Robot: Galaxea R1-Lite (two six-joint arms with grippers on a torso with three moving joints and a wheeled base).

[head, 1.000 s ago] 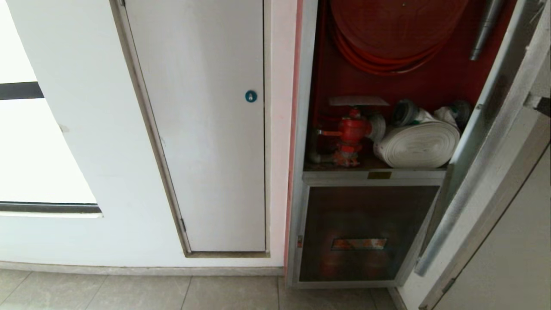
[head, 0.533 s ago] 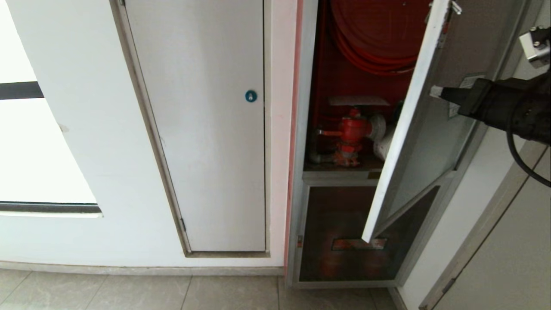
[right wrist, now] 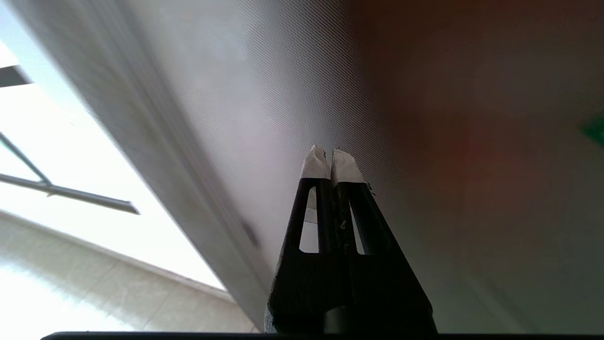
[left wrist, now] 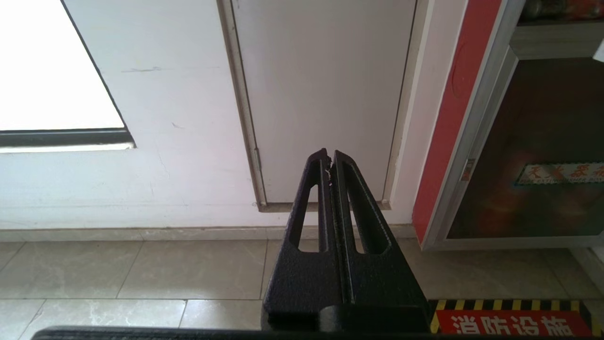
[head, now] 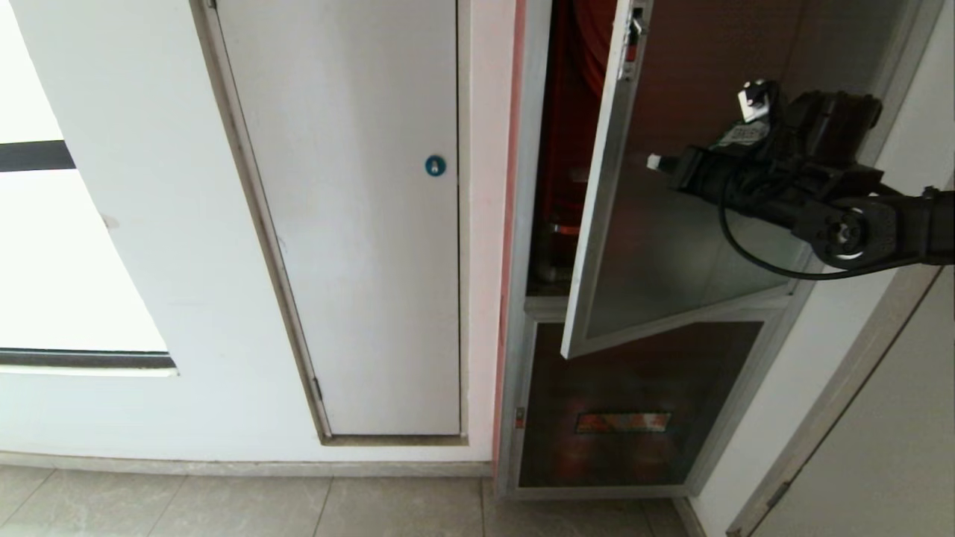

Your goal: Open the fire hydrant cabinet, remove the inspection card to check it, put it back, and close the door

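Note:
The fire hydrant cabinet stands right of centre in the head view, and only a narrow red strip of its inside shows. The door, smoked glass in a silver frame, stands partly swung in with a small red latch at its free edge. My right gripper is shut with nothing in it. Its white-taped fingertips rest against the door's glass. The inspection card is hidden. My left gripper is shut and empty, parked well above the floor.
A plain white door with a blue round lock fills the wall left of the cabinet. Below the swinging door is a smaller dark panel with a printed label. A yellow-black floor marking lies before the cabinet.
The door has swung from wide open towards the cabinet, covering the reel, valve and hose. My right arm came in from the right and followed the door leftward.

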